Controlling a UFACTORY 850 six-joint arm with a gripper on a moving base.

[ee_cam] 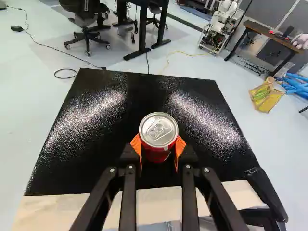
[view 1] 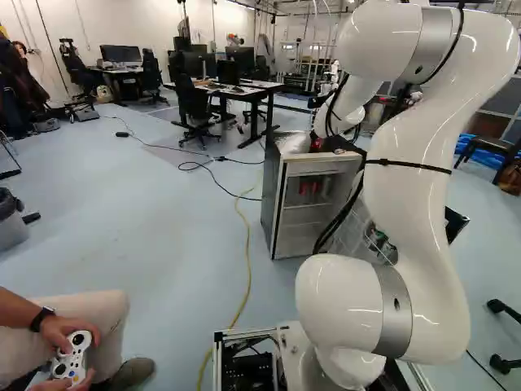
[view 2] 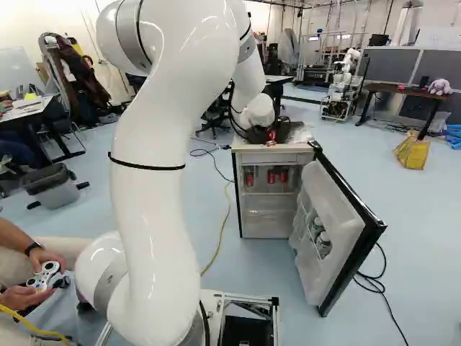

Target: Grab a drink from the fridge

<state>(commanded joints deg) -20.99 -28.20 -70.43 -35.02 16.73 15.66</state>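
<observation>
See one upright red can [ee_cam: 158, 131], silver-lidded, clamped in one gripper [view 2: 270, 136] at the black top [ee_cam: 144, 94] of one open fridge [view 2: 272, 150]; count three red cans [view 2: 271, 177] inside, two bottles [view 2: 324, 245] in its door [view 2: 333, 198].

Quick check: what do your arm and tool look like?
The arm is glossy white with rounded, curving links, grey rings at the joints, a thin black strap around one link and black cables alongside. The tool has black fingers with bright orange pads.
</observation>
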